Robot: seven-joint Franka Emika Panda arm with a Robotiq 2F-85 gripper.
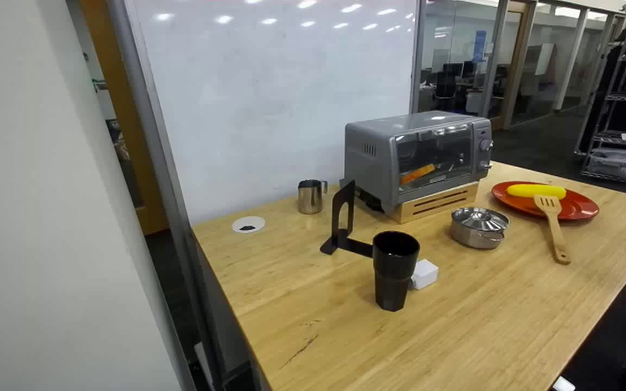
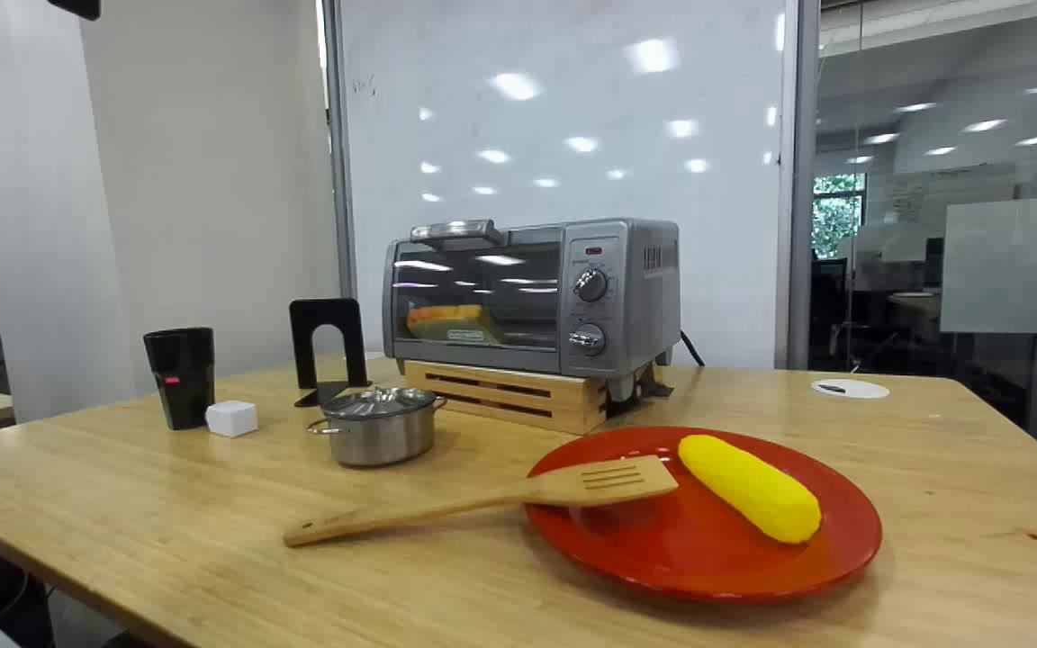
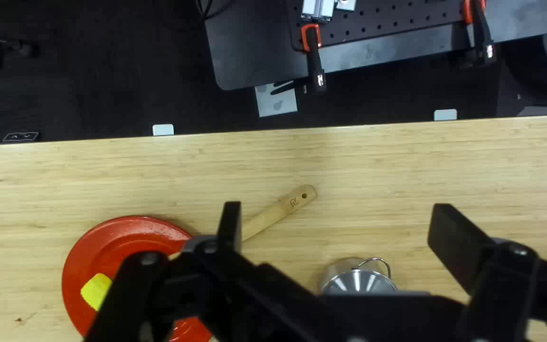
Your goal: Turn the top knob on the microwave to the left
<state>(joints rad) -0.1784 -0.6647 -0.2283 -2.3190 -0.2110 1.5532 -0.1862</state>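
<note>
We've got the gripper (image 3: 337, 228) spread wide, nothing in its grip. Microwave (image 2: 527, 297) is up on the wooden stand (image 2: 518, 396), top knob (image 2: 590, 285) above one end of it. Lidded pot (image 2: 383, 436) just in front of the stand, red plate (image 2: 662, 549) near its knob end.

The gripper (image 3: 336, 218), fingers spread, partly hides a red plate (image 3: 117, 249) bearing a yellow object (image 3: 95, 291); right of the plate lie a wooden handle (image 3: 278, 213) and steel pot (image 3: 358, 281).
</note>
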